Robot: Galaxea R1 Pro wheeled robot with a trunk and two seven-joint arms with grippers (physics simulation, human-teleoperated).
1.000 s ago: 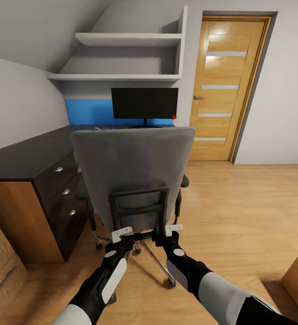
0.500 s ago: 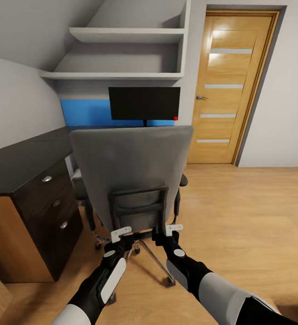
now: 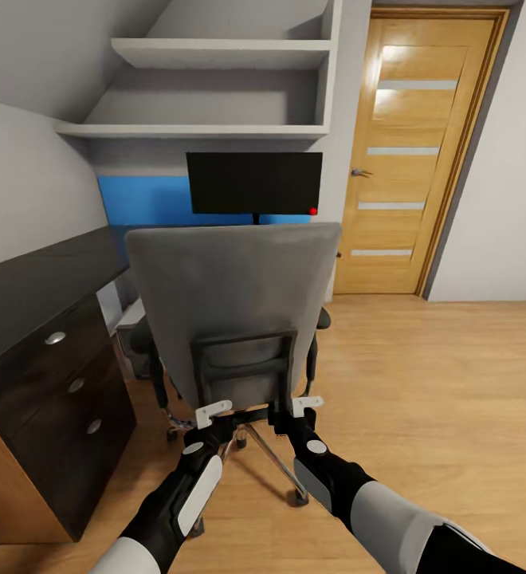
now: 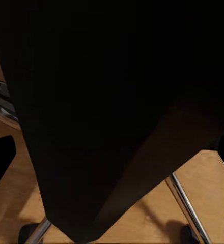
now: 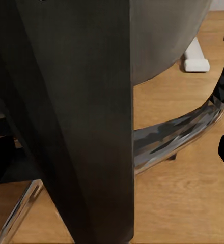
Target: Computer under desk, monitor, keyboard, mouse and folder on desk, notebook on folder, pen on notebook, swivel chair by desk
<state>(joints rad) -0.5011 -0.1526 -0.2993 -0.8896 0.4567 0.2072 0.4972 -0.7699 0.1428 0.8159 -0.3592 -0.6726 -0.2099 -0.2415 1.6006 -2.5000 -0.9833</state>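
The grey swivel chair point(image 3: 231, 303) stands right in front of me with its back toward me. Its chrome base point(image 3: 271, 458) is on the wood floor. My left gripper point(image 3: 215, 412) and right gripper point(image 3: 305, 405) sit at the foot of the backrest, against the black back support point(image 3: 245, 363). In both wrist views the fingers stand wide apart with the dark support point(image 4: 112, 101) point(image 5: 76, 117) between them. Beyond the chair the black monitor point(image 3: 254, 182) stands before the desk's blue back panel point(image 3: 139, 199). The chair hides the desk top and the seat. The keyboard, mouse, folder, notebook and pen are hidden.
A dark drawer cabinet point(image 3: 48, 351) with a black top lines the left side, close to the chair. White wall shelves point(image 3: 207, 127) hang above the monitor. A wooden door point(image 3: 422, 159) is at the back right, with open floor point(image 3: 422, 383) before it.
The whole view has moved forward toward the desk. The chair keeps its place against my grippers. The cabinet has slid past on the left, and the monitor and door look larger.
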